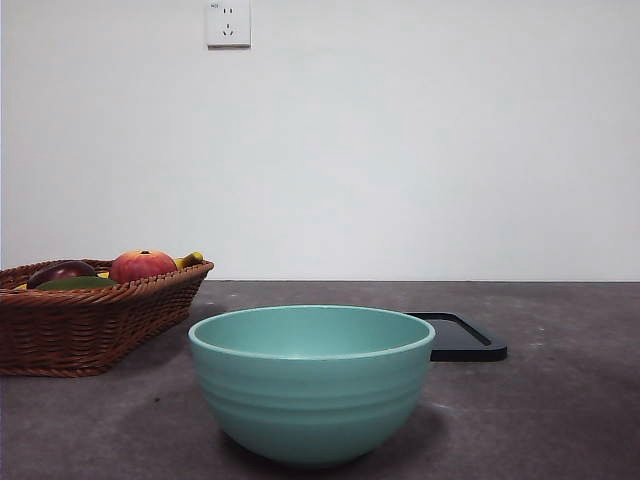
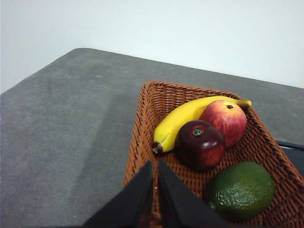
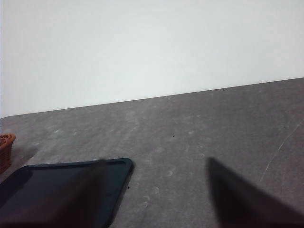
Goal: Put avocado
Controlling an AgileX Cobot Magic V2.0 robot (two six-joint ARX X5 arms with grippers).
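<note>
The avocado [image 2: 240, 190], dull dark green with rough skin, lies in the wicker basket [image 2: 142, 123] beside a dark red fruit [image 2: 200, 144]. From the front only its green top [image 1: 75, 284] shows over the basket rim [image 1: 100, 330]. My left gripper [image 2: 156, 166] hovers over the basket's near edge, shut and empty, a little to the side of the avocado. My right gripper [image 3: 156, 161] is open above bare table, holding nothing. Neither gripper shows in the front view.
A red-orange apple [image 2: 225, 121] and a banana [image 2: 183, 118] share the basket. A teal bowl [image 1: 312, 385] stands front and centre. A flat black tray [image 1: 460, 338] lies behind it to the right, but to the left of the right gripper [image 3: 57, 190].
</note>
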